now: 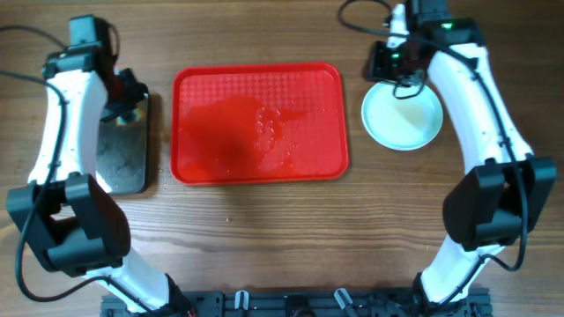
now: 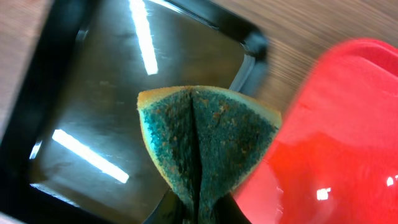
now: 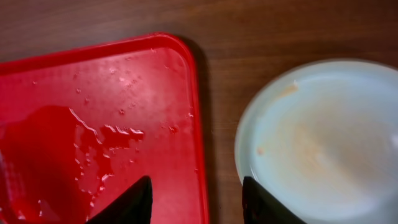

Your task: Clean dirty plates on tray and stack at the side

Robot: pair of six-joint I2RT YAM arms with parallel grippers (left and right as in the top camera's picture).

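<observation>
The red tray [image 1: 220,165] lies in the middle of the table with water drops on it and no plates on it. It also shows in the left wrist view [image 2: 348,137] and the right wrist view [image 3: 93,124]. A pale plate [image 1: 404,121] sits on the wood to the right of the tray; the right wrist view [image 3: 323,143] shows faint orange smears on it. I cannot tell if more plates lie under it. My left gripper [image 2: 199,208] is shut on a folded green-and-yellow sponge [image 2: 208,134] above the black tray [image 2: 118,93]. My right gripper [image 3: 196,196] is open and empty between the red tray and the plate.
The black metal tray [image 1: 123,150] with a shiny bottom lies left of the red tray. Bare wooden table [image 1: 291,238] runs along the front. The arm bases stand at the front left and front right.
</observation>
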